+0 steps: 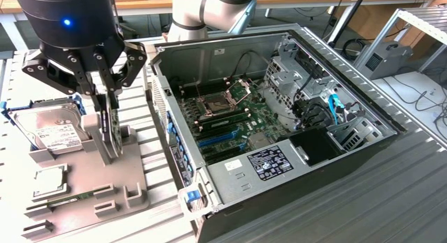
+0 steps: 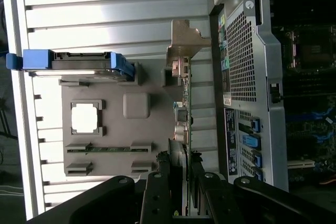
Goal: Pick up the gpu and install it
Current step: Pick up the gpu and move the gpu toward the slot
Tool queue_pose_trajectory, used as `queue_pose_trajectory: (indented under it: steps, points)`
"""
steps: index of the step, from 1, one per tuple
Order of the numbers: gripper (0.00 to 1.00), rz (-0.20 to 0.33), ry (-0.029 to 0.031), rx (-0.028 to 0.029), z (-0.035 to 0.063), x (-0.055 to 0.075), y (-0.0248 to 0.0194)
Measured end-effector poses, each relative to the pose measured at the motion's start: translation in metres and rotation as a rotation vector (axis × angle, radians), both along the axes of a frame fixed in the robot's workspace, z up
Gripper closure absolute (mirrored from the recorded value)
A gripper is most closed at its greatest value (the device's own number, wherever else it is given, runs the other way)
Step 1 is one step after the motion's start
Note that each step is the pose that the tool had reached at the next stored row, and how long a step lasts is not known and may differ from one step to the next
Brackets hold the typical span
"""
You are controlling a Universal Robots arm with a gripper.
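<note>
While your gripper [image 1: 106, 114] hangs over the gray holder [image 1: 91, 175], its two black fingers are closed on the gpu [image 1: 110, 133], one finger on each flat side. The gpu is a thin card standing up on its edge in a slot of the holder. In the wrist view you see the gpu [image 2: 185, 98] from its thin side: a green strip with small silver plugs along it, and a shiny silver bracket [image 2: 184, 38] at the end far from the gripper [image 2: 179, 174]. A thicker gray part sits on one face of the card, right between the fingers. The bottom of the card looks like it is in its slot; you cannot tell if it has been lifted at all. The hard drive [image 1: 49, 129] in its blue frame stands just beside the gpu, on the exterior view's left. A square chip [image 1: 49, 180] and a small memory stick [image 1: 73, 197] lie lower on the holder. The open computer case [image 1: 231, 54] sits on the exterior view's right, near the holder.
</note>
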State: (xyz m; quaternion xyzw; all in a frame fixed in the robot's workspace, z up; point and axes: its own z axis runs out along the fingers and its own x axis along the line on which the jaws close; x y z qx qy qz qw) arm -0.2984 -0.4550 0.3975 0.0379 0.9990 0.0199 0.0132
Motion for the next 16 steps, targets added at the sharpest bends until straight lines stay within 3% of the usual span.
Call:
queue_pose_trajectory:
  steps: [16]
  points:
    - [0.74,0.0,0.0,0.0,0.0067,0.0,0.0]
